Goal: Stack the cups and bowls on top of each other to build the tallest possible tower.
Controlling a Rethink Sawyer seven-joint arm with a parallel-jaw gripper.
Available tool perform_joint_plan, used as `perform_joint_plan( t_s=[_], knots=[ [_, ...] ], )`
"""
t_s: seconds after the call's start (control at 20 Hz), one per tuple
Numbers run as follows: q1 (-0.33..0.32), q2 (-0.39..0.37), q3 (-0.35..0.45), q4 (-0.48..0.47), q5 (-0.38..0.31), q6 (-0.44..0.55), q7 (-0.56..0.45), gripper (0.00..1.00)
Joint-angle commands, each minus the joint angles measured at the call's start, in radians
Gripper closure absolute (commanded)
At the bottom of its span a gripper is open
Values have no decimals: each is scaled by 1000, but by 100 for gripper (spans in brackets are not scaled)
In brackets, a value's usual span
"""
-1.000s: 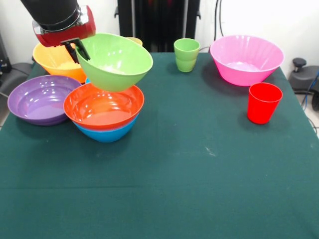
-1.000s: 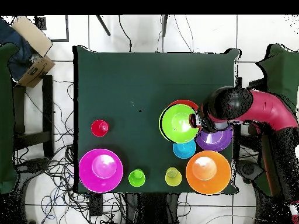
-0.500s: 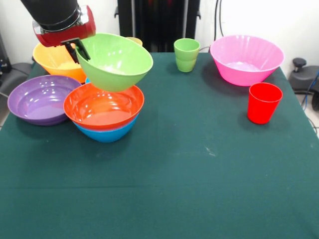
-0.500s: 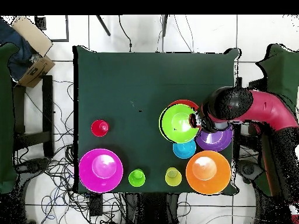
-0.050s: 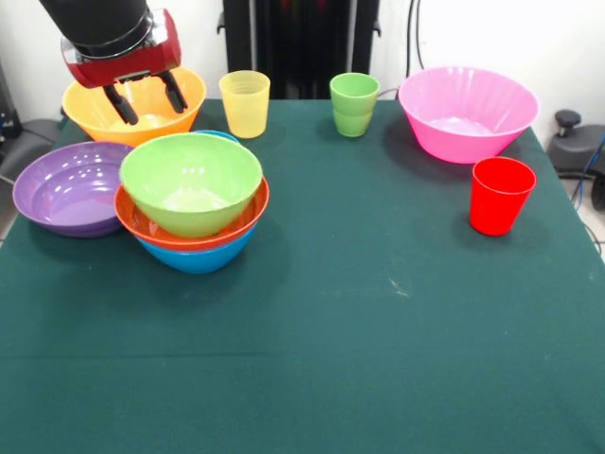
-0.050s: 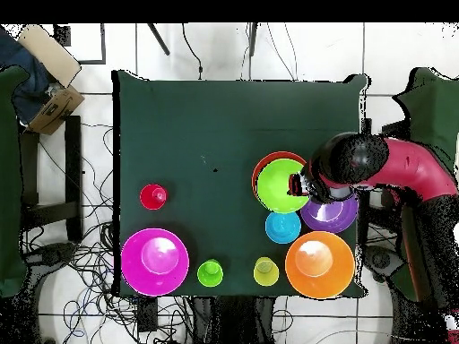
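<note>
Green bowl (image 5: 191,183) sits upright, nested in red-orange bowl (image 5: 189,225), which sits in big blue bowl (image 5: 197,255); together the tower (image 6: 281,181). Gripper (image 5: 145,96) hangs at the tower's 11 o'clock, fingers spread, holding nothing. Purple bowl (image 5: 66,188) touches the tower at 9 o'clock. Yellow cup (image 5: 245,104) at 1 o'clock, empty.

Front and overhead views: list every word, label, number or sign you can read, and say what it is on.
None can be read.
The bowls, such as the green bowl, and the cups, such as the red cup, are plain plastic with no print.
The gripper shows no marking.
The cardboard box beside the table in the overhead view shows no legible writing.
</note>
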Motion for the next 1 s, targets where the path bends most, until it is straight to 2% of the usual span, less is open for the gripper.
perform_joint_plan(
  t_s=[0.05, 0.35, 0.65, 1.0],
  knots=[
    [18, 25, 17, -33, -100, 86, -343, 0],
    [12, 20, 16, -25, -108, 76, -352, 0],
    [1, 45, 5, -38, -148, 48, -382, 0],
    [-41, 83, 19, -89, -191, 65, -482, 0]
  ],
)
